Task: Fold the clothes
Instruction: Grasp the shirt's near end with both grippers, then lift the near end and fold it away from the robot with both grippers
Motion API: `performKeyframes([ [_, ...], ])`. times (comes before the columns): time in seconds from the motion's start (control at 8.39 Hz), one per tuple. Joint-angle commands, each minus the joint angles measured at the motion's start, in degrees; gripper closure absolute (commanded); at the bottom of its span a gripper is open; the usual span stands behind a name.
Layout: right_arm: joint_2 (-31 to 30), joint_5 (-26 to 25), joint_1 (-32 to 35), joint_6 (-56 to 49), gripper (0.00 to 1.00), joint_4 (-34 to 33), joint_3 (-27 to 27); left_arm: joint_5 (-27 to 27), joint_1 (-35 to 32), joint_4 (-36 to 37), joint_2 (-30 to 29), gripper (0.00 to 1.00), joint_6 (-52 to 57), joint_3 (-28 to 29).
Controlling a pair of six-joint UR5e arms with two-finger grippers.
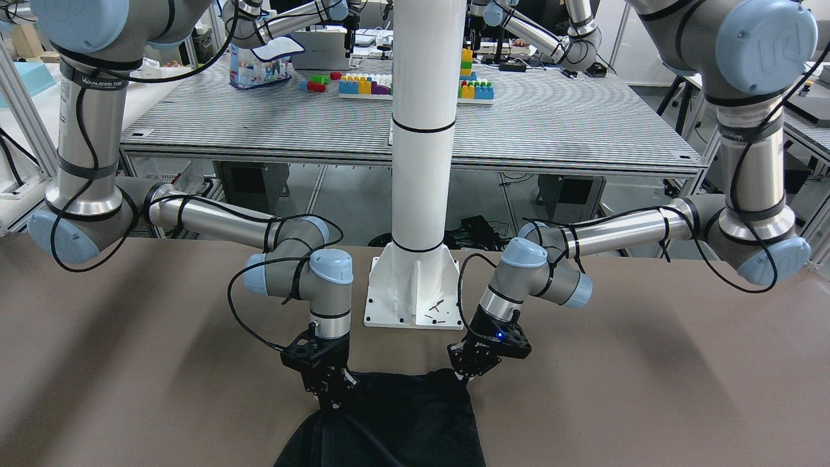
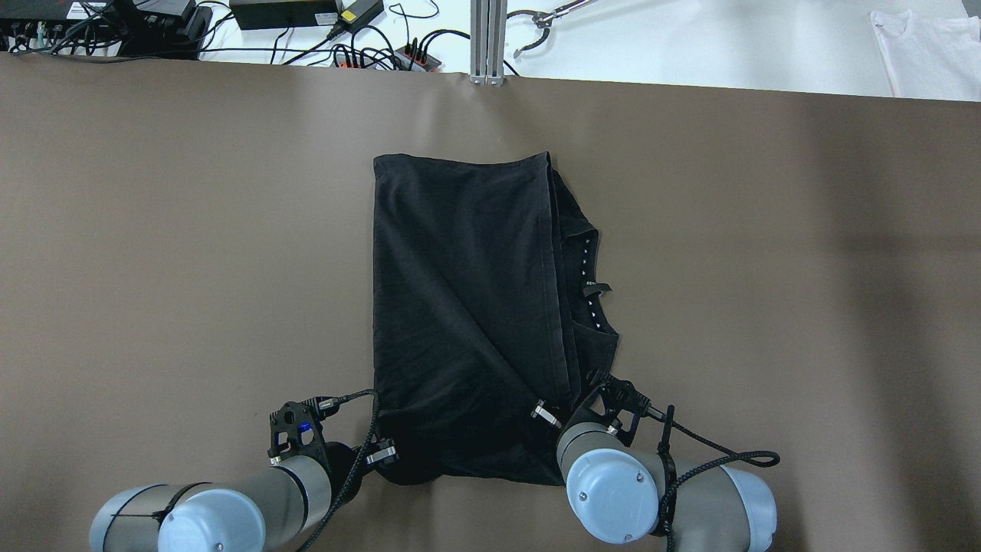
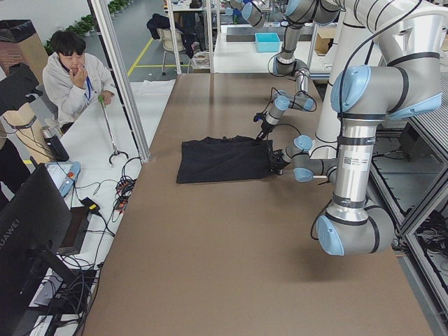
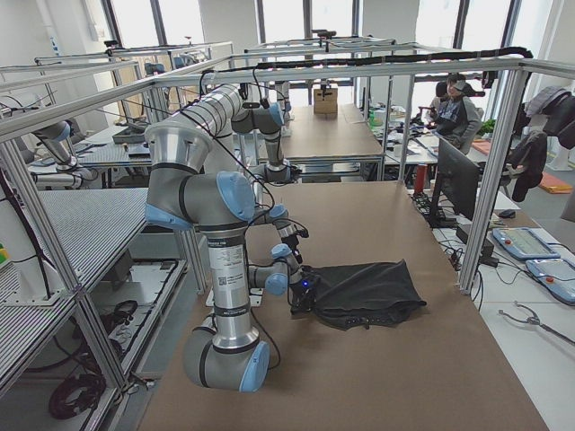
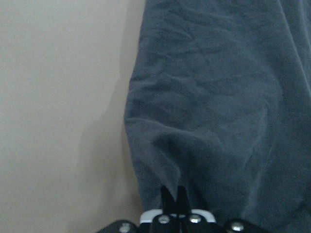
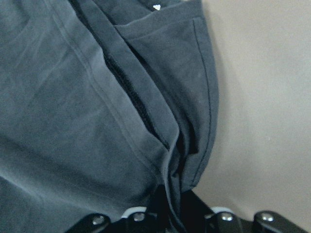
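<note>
The black garment (image 2: 460,307) lies folded lengthwise in the middle of the brown table, with its collar and small white marks (image 2: 588,285) showing along its right side. My left gripper (image 2: 381,458) is shut on its near left corner, and the left wrist view shows the fingers (image 5: 174,196) pinching the cloth (image 5: 209,107). My right gripper (image 2: 546,414) is shut on the near right corner, where layered hems (image 6: 146,121) run down between the jaws. In the front-facing view the left gripper (image 1: 468,376) and the right gripper (image 1: 334,395) both sit on the garment's edge (image 1: 402,421).
The white pole's base plate (image 1: 412,292) stands just behind both grippers. A white garment (image 2: 927,46) lies off the far right corner. Cables and power bricks (image 2: 306,15) and an aluminium post (image 2: 488,38) line the far edge. An operator (image 3: 73,77) sits beyond it.
</note>
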Motion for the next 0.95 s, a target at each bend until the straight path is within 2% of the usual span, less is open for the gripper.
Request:
performKeyframes([
  [0.0,0.18,0.04,0.12,0.19,1.00,-0.77,4.24,-0.44,-0.36,0.09,-0.26,1.00,0.46,-2.89],
  [0.24,-0.96,0.04,-0.93,0.28,1.00,-3.39,10.64,-1.41,-0.36,0.70,0.96,1.00,0.46,-8.60],
  [0.36,-1.23,0.04,-3.37,0.28,1.00,-9.68,17.29,-1.50,0.16,4.62,2.88,1.00,0.46,-14.54],
  [0.48,-1.14,0.22,-4.27,0.28,1.00,-15.49,23.80,-2.54,0.25,12.66,2.47,1.00,0.46,-21.30],
  [0.6,-0.79,0.39,-4.28,0.19,1.00,-18.24,27.00,-6.56,-0.61,20.23,0.46,1.00,0.46,-25.81],
  [0.83,-0.44,0.74,-0.26,-0.59,1.00,-18.27,25.98,-15.52,-11.73,28.96,-8.74,1.00,3.17,-23.85],
])
